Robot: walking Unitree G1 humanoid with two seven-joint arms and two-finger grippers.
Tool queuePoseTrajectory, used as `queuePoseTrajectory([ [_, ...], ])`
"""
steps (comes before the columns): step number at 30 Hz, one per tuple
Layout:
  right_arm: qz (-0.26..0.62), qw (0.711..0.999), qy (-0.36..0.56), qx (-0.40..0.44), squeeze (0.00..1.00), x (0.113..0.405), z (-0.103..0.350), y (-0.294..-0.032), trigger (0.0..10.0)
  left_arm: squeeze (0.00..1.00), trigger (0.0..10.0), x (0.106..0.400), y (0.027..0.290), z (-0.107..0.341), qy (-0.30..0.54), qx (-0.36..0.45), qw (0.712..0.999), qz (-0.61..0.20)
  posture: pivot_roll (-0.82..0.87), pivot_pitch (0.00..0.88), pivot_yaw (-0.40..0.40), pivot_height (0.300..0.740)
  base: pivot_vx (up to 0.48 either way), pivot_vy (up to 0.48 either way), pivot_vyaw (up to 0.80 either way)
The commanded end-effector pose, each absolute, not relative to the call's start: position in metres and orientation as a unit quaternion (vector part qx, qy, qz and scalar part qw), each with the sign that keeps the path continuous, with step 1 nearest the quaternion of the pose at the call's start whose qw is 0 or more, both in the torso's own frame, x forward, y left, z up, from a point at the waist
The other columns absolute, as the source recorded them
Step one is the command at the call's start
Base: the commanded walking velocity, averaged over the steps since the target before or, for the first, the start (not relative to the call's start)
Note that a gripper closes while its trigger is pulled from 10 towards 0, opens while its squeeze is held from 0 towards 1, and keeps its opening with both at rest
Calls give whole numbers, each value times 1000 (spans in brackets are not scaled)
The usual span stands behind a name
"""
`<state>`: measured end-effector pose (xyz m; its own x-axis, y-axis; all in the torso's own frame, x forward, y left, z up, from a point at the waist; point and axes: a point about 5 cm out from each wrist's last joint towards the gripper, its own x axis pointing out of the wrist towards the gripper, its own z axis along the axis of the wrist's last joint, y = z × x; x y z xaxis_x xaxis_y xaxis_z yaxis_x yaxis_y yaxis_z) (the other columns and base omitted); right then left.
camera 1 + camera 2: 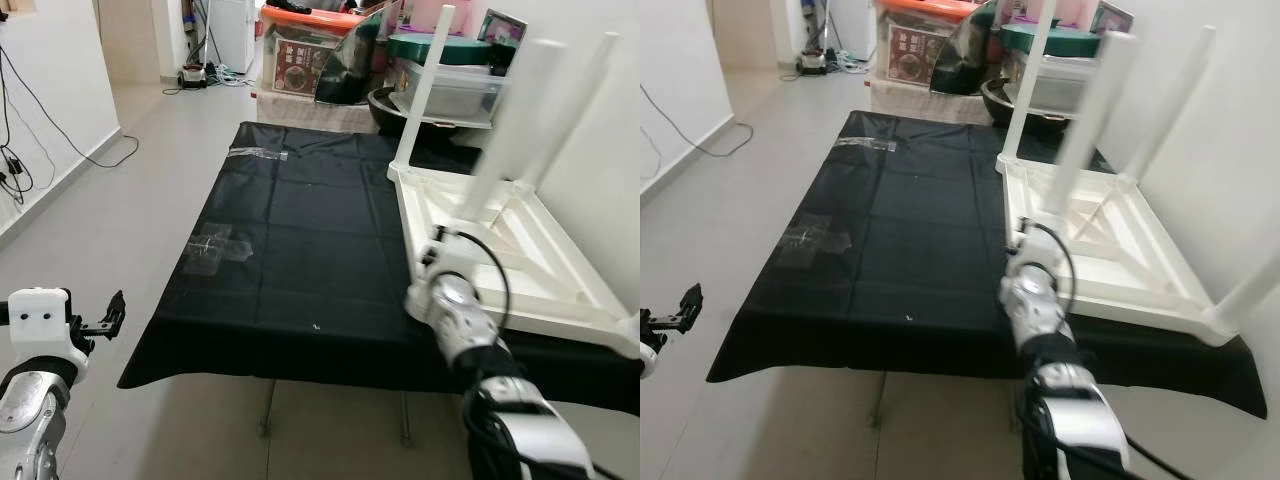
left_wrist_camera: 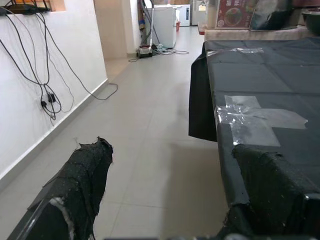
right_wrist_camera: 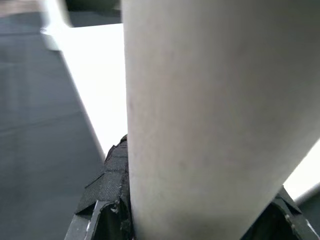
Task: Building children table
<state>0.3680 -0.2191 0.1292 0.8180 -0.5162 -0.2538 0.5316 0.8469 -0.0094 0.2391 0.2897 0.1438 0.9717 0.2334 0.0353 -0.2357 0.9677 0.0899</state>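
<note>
Right wrist view: end effector (image 3: 200, 220) grips one white leg (image 3: 210, 110).

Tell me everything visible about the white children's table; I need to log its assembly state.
The white children's table lies upside down on the black cloth, along its right side near the wall. It looks like plastic, its underside ribbed with diagonal braces. Several round white legs stand up from its corners. The right gripper is shut on a near leg, which appears blurred. The far end sits close to stacked storage boxes.
</note>
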Motion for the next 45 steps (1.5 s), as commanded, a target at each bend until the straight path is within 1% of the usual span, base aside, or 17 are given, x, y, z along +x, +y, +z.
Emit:
queuePoseTrajectory([
  [1,-313,931,188,-14,0,354,106,-233,3137,0,10000,241,289,143,-9,44,993,113,74,0,-102,740,0,0,0],
  [2,-316,929,192,-22,0,355,107,-229,10000,0,10000,242,289,143,-9,44,993,113,71,0,-99,740,0,0,0],
  [6,-292,939,183,-9,0,359,109,-218,10000,0,10000,242,289,143,-9,44,993,113,76,0,-102,740,0,0,0],
  [7,-268,951,156,18,1000,366,119,-209,10000,0,10000,243,288,143,-8,45,993,113,91,0,-111,740,0,0,0],
  [9,-215,972,78,44,1000,383,151,-198,10000,0,10000,243,288,142,-8,44,992,114,90,0,-113,740,0,0,0],
  [10,-196,979,37,47,0,388,169,-196,10000,0,10000,242,288,142,-9,43,992,114,90,0,-113,740,0,0,0],
  [14,-148,987,-29,62,0,395,196,-194,10000,0,10000,242,288,142,-11,40,993,115,82,0,-113,740,0,0,0],
  [22,138,986,-78,52,0,402,221,-166,10000,0,10000,246,286,143,-12,38,993,108,86,0,-109,740,0,0,0],
  [26,392,920,-16,20,0,383,184,-115,10000,0,10000,247,286,143,-13,38,993,108,103,0,-122,740,0,0,0],
  [31,438,899,-7,4,0,375,172,-93,10000,0,10000,247,286,143,-13,39,993,110,112,0,-128,740,0,0,0],
  [32,424,906,4,-4,0,375,164,-84,0,0,10000,246,286,142,-13,40,993,111,125,0,-135,740,0,0,0],
  [34,413,911,12,-9,0,376,159,-78,0,0,10000,246,286,142,-13,40,993,112,126,0,-134,740,0,0,0],
  [35,217,973,69,-22,0,389,144,-98,0,0,10000,245,286,142,-12,41,993,112,123,0,-133,740,0,0,0],
  [38,37,992,123,-1,0,394,133,-130,0,0,10000,244,286,142,-12,40,993,111,115,0,-128,740,0,0,0],
  [40,-9,990,137,12,0,393,130,-141,0,0,10000,244,286,142,-12,40,993,111,115,0,-128,740,0,0,0],
  [41,-155,972,173,42,0,383,115,-185,0,0,10000,244,286,143,-13,39,993,111,102,0,-124,740,0,0,0],
  [45,-240,952,187,38,0,373,108,-212,0,0,10000,243,287,143,-13,38,993,110,102,0,-124,740,0,0,0],
])
